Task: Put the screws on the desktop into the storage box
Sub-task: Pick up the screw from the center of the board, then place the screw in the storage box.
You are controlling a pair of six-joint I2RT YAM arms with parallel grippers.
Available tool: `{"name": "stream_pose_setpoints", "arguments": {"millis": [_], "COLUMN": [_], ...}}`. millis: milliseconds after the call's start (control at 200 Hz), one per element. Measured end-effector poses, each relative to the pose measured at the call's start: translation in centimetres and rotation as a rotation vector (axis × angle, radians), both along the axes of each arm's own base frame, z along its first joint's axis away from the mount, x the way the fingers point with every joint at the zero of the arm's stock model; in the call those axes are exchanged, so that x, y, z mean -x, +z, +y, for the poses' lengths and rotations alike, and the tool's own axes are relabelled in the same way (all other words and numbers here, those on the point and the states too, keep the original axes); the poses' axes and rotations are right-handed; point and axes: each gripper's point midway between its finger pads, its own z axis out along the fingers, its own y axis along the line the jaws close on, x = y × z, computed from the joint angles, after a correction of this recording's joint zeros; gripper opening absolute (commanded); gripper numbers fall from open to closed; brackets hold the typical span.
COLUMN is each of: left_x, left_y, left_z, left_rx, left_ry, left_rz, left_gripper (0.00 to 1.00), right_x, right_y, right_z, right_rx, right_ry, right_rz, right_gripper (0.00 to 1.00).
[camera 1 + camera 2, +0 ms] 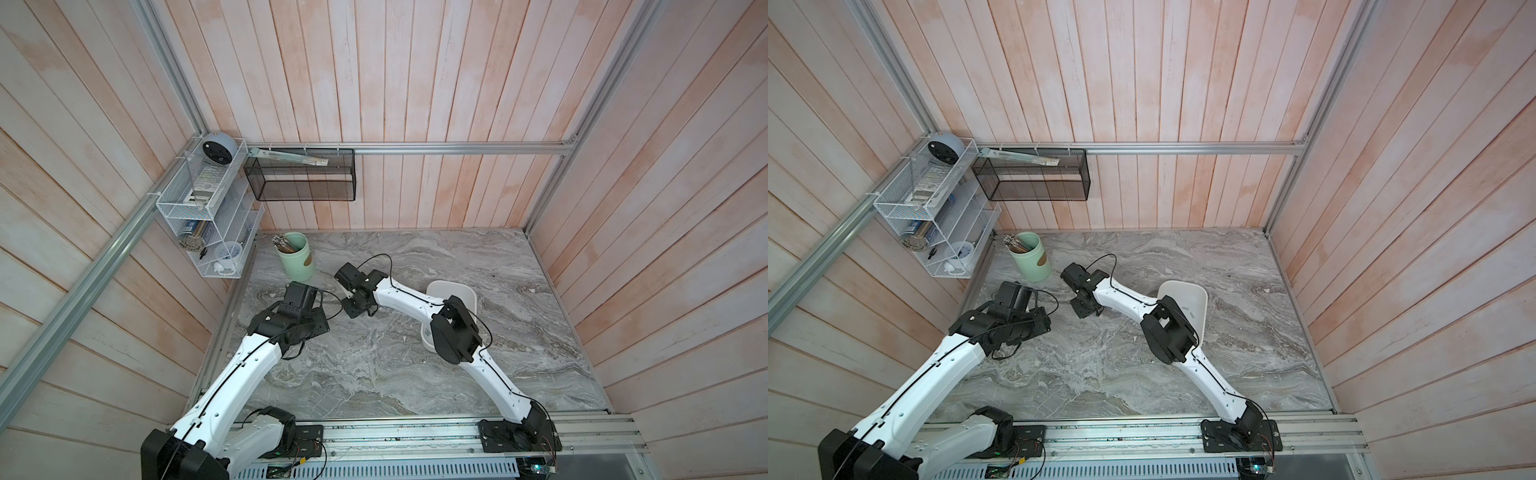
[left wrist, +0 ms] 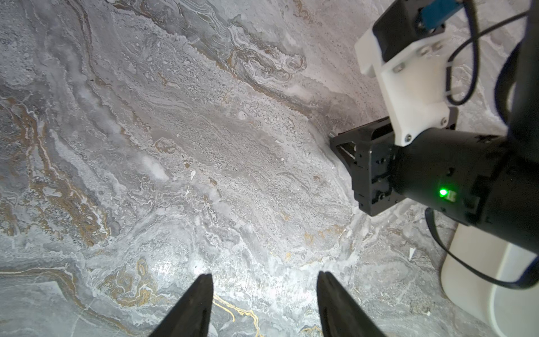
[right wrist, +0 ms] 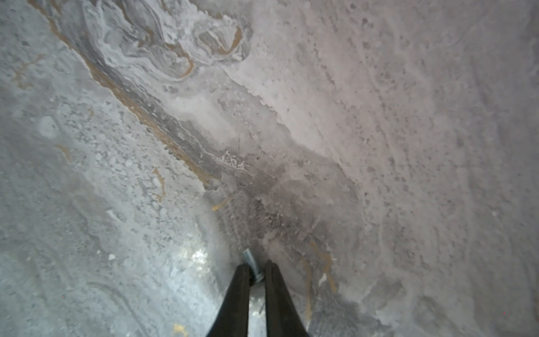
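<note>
Left of the middle of the grey marble-patterned desktop (image 1: 415, 374), the right gripper (image 3: 256, 264) points down, its black jaws pinching a tiny silvery threaded screw (image 3: 248, 257) at the surface. Nearer the left edge the left gripper (image 2: 265, 275) hangs with jaws spread over bare marble; the shallow white plastic storage box (image 1: 455, 287) sits right of the middle, partly under the right arm.
</note>
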Motion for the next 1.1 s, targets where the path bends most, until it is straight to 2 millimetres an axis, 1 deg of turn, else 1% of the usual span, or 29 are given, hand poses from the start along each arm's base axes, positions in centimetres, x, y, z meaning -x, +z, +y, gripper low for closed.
{"name": "stream_pose_setpoints", "arguments": {"millis": [405, 500, 645, 930, 1040, 1100], "left_x": [0.0, 0.0, 0.0, 0.0, 0.0, 0.0], "left_y": [0.0, 0.0, 0.0, 0.0, 0.0, 0.0], "left_z": [0.0, 0.0, 0.0, 0.1, 0.1, 0.1], "left_rx": [-0.003, -0.004, -0.005, -0.013, -0.015, -0.015], "left_ry": [0.001, 0.001, 0.000, 0.002, 0.003, 0.003], "left_rz": [-0.001, -0.001, -0.002, -0.005, -0.005, -0.005], "left_gripper": [0.62, 0.62, 0.62, 0.62, 0.62, 0.62], "right_x": [0.4, 1.0, 1.9, 1.5, 1.8, 2.2], "right_y": [0.3, 0.5, 0.8, 3.6, 4.7, 5.4], "right_z": [-0.6, -1.3, -2.7, -5.1, -6.0, -6.8], "right_rx": [0.028, 0.021, 0.008, -0.054, -0.080, -0.091], "right_ry": [0.036, 0.039, 0.038, 0.004, -0.009, -0.020], "right_rz": [-0.003, 0.005, 0.028, -0.003, -0.013, -0.019], "right_gripper": [0.08, 0.07, 0.07, 0.06, 0.06, 0.06]}}
